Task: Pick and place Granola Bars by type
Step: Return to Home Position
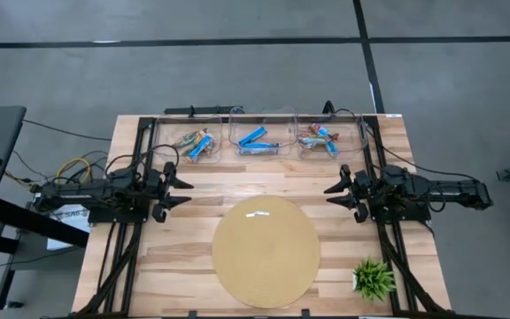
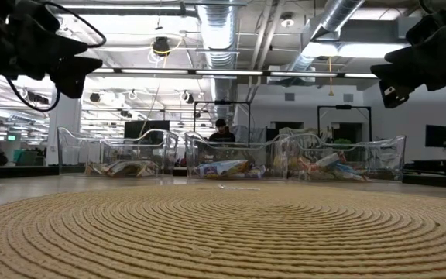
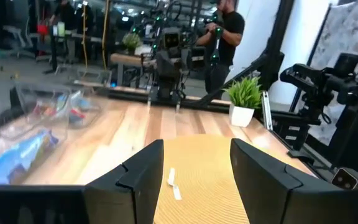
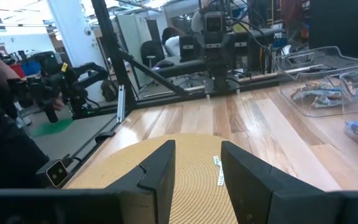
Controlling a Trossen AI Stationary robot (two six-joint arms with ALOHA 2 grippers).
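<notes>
The granola bars lie in three clear bins along the table's far edge. The left bin (image 1: 193,142) holds tan-green and blue bars, the middle bin (image 1: 259,142) holds blue-and-white bars (image 1: 257,140), and the right bin (image 1: 319,140) holds reddish and blue ones. My left gripper (image 1: 182,190) hovers open at the table's left side, pointing level toward the middle. My right gripper (image 1: 335,192) faces it from the right side, also open. Nothing sits between the fingers of my left gripper (image 3: 197,149) or my right gripper (image 4: 197,149).
A round tan woven mat (image 1: 266,250) lies in the middle near the front edge, with a small white scrap (image 1: 259,213) on its far part. A small potted plant (image 1: 374,277) stands at the near right corner. A person stands in the room beyond the table.
</notes>
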